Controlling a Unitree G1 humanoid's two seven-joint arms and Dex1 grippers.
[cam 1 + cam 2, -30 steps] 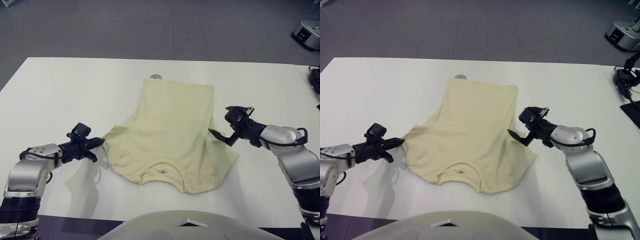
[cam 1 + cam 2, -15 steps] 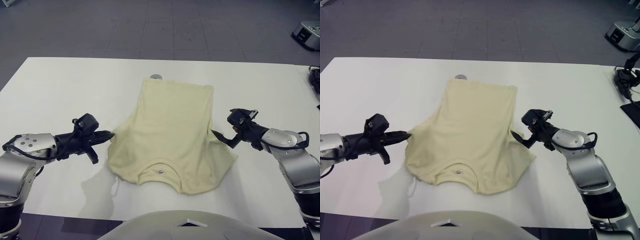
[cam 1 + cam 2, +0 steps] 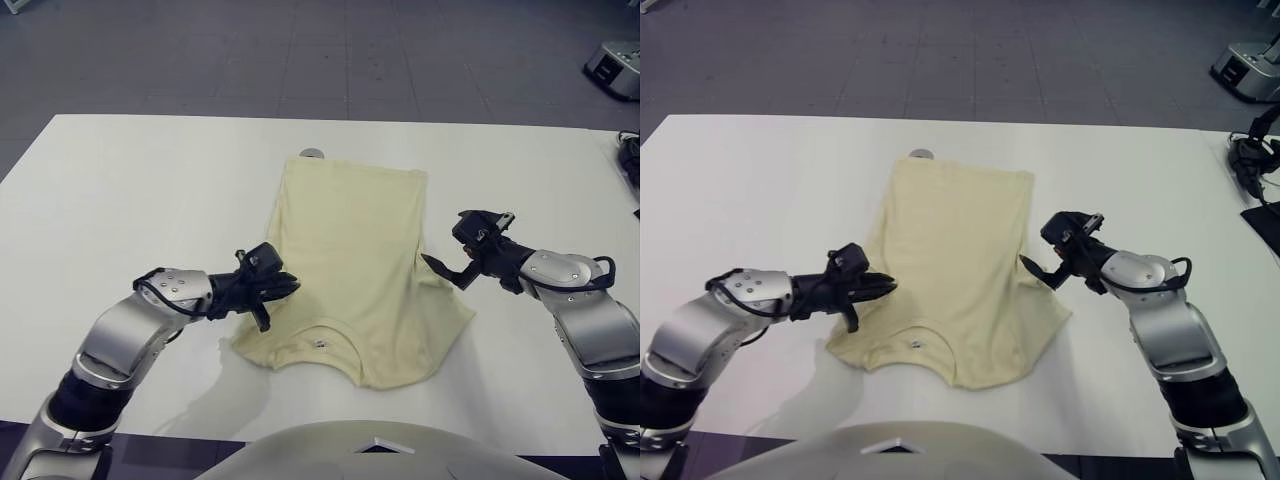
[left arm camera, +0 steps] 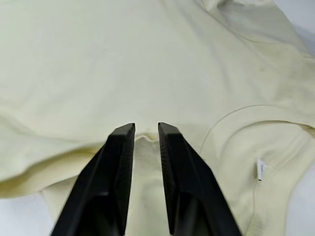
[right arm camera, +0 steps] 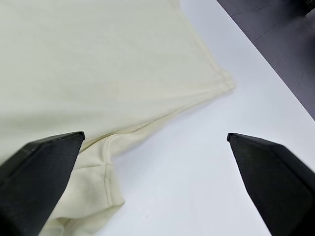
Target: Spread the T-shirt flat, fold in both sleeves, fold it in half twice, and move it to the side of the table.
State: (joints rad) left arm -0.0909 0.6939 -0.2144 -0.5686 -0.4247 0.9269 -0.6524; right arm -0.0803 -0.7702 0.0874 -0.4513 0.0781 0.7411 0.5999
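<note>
white table (image 3: 120, 180) carries the pale yellow t-shirt (image 3: 350, 230); left gripper (image 3: 291, 286) has just let go of its folded-in sleeve, fingers still nearly closed, right gripper (image 3: 445, 272) gapes wide, holding nothing, beside the other sleeve.

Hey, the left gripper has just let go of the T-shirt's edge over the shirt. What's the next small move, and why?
Probably open the left gripper further and lift it clear of the fold. It has just let go of a fold of the T-shirt above the shirt's body, so the left side looks folded in. The right gripper is open beside the right sleeve, which lies spread out.
</note>
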